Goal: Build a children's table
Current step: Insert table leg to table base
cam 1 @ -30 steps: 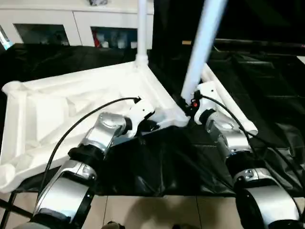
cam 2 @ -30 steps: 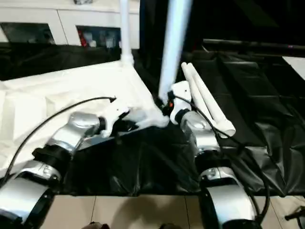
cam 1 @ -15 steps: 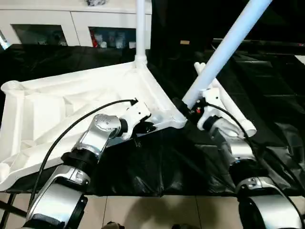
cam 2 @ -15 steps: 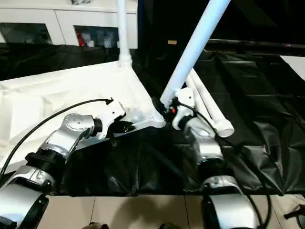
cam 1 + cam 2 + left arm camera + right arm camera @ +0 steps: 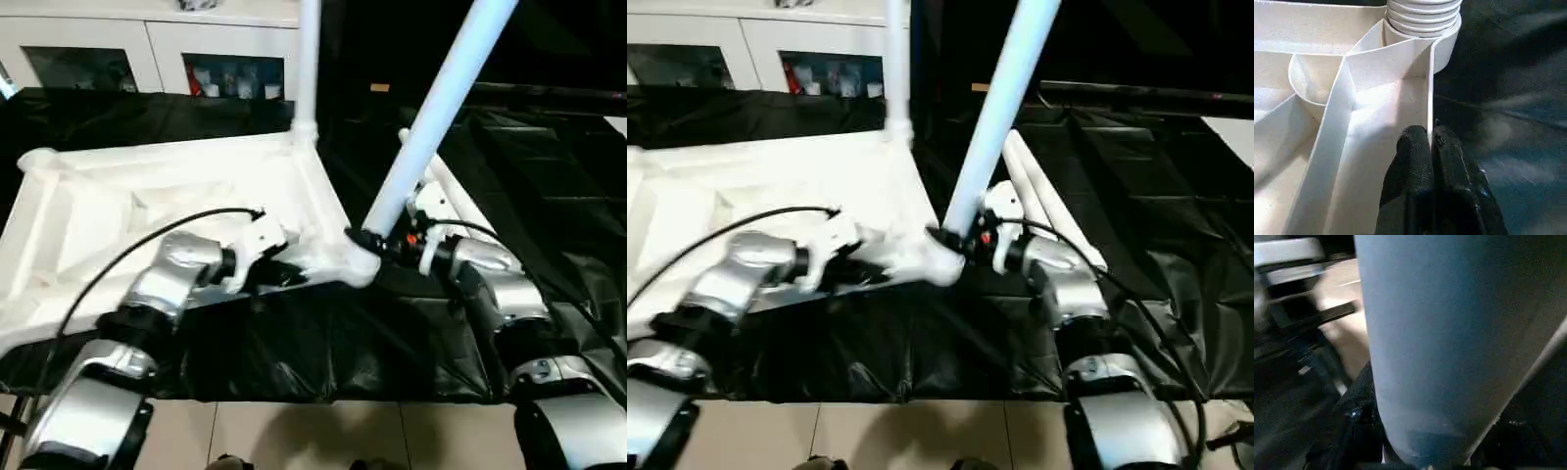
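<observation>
- Left eye view: the tabletop (image 5: 176, 191) lies underside up on a desk (image 5: 323, 348) draped in black sheeting, ribs showing, its near corner socket (image 5: 351, 262) between my two arms.
- My left tool (image 5: 1431, 147) is clamped together on the thin rim wall of the tabletop, one finger each side, just short of that socket. I judge it to be steadying the top.
- My right tool (image 5: 377, 241) is clamped round the lower end of a leg (image 5: 431, 117), which fills the space between its fingers in the right wrist view. The grip sits just above the socket.
- Fitted leg (image 5: 307, 59): one already stands upright in the far corner socket.
- Spare legs (image 5: 1048, 211): two lie on the sheeting just beyond my right arm, side by side, well clear of the tabletop.
- Governing relation: the held leg's foot is at or touching the mouth of the near socket, but its long axis leans up and away to my right instead of standing square like the fitted leg. Whether the foot has entered the socket I cannot tell; the right tool hides the joint.
- Judgement: the coming move calls for bringing the leg's axis upright over the socket, then pressing or turning it down. The right arm is the nearer and holds the part.
- Risk, as judged: driving it in while tilted could jam it or lift the corner against the left tool's hold.
</observation>
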`<state>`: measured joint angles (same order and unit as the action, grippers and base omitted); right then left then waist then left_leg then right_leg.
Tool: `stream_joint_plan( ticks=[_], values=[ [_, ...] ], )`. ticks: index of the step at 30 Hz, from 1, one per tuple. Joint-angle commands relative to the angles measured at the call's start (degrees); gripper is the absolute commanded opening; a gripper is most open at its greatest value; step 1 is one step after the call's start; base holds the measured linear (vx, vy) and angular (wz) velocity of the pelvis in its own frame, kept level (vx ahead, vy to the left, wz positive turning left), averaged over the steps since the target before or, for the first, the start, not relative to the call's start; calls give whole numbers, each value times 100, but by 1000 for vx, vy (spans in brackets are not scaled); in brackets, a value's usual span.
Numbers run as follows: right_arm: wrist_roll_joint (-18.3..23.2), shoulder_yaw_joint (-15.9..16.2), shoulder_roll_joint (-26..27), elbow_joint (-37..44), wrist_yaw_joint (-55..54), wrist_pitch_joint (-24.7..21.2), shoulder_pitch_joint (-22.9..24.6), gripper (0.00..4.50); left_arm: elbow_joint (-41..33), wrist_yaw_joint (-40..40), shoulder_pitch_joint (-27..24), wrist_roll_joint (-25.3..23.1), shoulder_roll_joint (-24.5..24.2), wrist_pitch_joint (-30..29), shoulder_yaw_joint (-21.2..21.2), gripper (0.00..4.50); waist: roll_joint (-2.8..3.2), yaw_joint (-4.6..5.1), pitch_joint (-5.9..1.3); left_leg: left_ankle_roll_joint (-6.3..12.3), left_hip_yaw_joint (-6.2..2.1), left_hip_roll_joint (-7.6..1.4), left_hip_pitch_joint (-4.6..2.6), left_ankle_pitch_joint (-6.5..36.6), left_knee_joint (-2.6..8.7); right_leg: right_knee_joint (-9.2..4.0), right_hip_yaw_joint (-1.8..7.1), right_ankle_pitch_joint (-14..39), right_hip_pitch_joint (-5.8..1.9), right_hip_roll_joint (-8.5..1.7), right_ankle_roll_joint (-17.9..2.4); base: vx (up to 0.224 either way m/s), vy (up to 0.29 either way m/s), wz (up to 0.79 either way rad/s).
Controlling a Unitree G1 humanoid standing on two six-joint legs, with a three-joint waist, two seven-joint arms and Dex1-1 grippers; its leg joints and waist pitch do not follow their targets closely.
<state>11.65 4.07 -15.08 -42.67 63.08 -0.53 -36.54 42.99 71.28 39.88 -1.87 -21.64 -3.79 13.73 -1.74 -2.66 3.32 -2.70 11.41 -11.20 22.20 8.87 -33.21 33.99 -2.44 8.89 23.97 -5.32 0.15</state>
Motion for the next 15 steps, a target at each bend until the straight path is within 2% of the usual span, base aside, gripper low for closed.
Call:
stream_joint_plan(
  ticks=[1,3,8,9,10,15],
  values=[
    [-277,730,89,-329,521,-519,457,187,-305,427,339,562,138,301,-188,0,32,-40,-401,219,-44,-207,-138,1680,383,-349,145,1404,-259,-215,-1433,0,0,0],
    [-341,894,31,-223,775,-472,559,187,-212,588,403,554,64,393,-151,0,27,-74,-399,127,-52,-218,-158,1853,402,-366,149,1591,-245,-232,-1394,0,0,0],
    [-424,1007,-2,16,1033,-436,712,187,65,711,559,433,-22,506,-113,0,22,-98,-390,-59,-77,-216,-186,2214,432,-407,158,1968,-215,-244,-1260,0,0,0],
    [-435,1009,0,51,1021,-417,731,187,108,724,580,410,-33,540,-109,0,41,-103,-392,-91,-87,-220,-193,2272,437,-406,158,2013,-212,-250,-1256,0,0,0],
    [-435,1009,0,51,1021,-417,731,187,108,724,580,410,-33,540,-109,0,26,-98,-397,-115,-87,-222,-192,2296,440,-405,159,1982,-212,-249,-1267,0,0,0],
    [-351,963,12,267,985,-409,835,187,291,788,635,289,-61,678,-141,0,34,-109,-402,-105,-82,-216,-188,2237,438,-398,158,1805,-218,-243,-1307,0,0,0]
  ],
)
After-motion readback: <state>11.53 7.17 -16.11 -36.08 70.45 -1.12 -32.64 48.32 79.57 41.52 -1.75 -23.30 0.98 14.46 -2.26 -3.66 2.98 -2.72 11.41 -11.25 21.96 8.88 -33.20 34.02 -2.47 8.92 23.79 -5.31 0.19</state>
